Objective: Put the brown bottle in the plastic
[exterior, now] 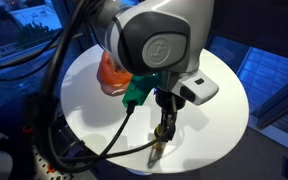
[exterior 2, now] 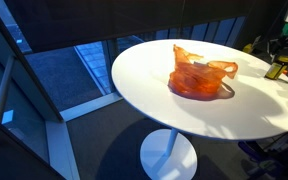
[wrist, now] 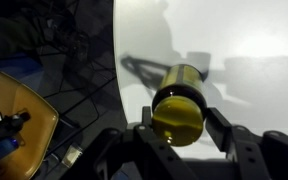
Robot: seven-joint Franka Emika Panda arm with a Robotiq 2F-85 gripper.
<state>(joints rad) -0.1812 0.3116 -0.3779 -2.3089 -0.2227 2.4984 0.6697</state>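
Note:
The brown bottle (wrist: 181,92) is amber with a dark upper part and sits between my gripper's (wrist: 180,116) two black fingers, which are closing on it. In an exterior view the bottle (exterior: 161,143) stands on the near part of the white round table (exterior: 224,90). In an exterior view the gripper (exterior 2: 277,58) and bottle (exterior 2: 275,70) are at the table's right edge. The crumpled orange plastic bag (exterior 2: 199,75) lies mid-table, well apart from the bottle. It is partly hidden behind my arm (exterior: 110,72).
The table edge (wrist: 117,90) runs close to the left of the bottle, with dark floor, cables and an amber-coloured object (wrist: 14,115) below it. Black cables (exterior: 44,70) hang from the arm. Glass walls (exterior 2: 54,70) surround the table.

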